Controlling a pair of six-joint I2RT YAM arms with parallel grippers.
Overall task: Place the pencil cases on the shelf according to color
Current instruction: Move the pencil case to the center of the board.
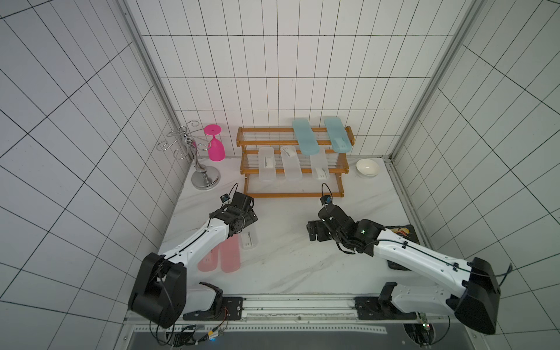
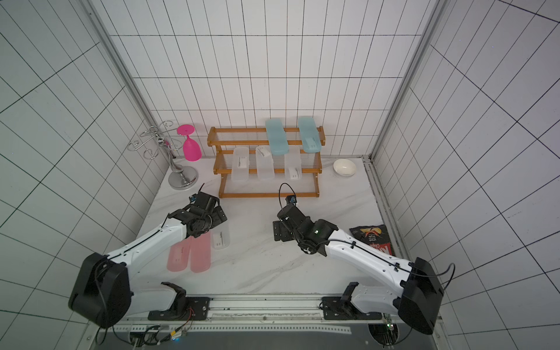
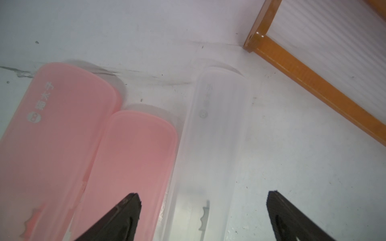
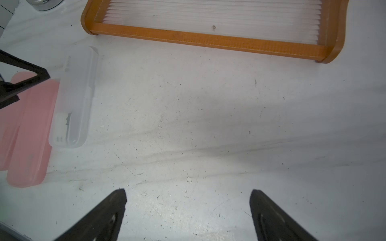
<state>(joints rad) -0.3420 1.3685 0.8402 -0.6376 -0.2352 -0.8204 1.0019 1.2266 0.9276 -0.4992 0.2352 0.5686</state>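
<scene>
The shelf (image 1: 294, 194) stands at the back of the table. Two light blue pencil cases (image 1: 304, 136) (image 1: 338, 133) lie on its top tier and three clear ones (image 1: 266, 165) on the middle tier; the bottom tier (image 4: 208, 39) is bare. At the table's left, two pink cases (image 3: 52, 135) (image 3: 133, 156) lie side by side with a clear case (image 3: 213, 135) next to them. My left gripper (image 3: 202, 195) is open, with the clear case below its fingers and untouched. My right gripper (image 4: 188, 192) is open over bare table at mid-right.
A silver wire stand (image 1: 194, 157) with a pink goblet (image 1: 215, 145) hanging on it stands at the back left. A white bowl (image 1: 367, 167) sits right of the shelf. A dark snack bag (image 2: 371, 238) lies by the right edge.
</scene>
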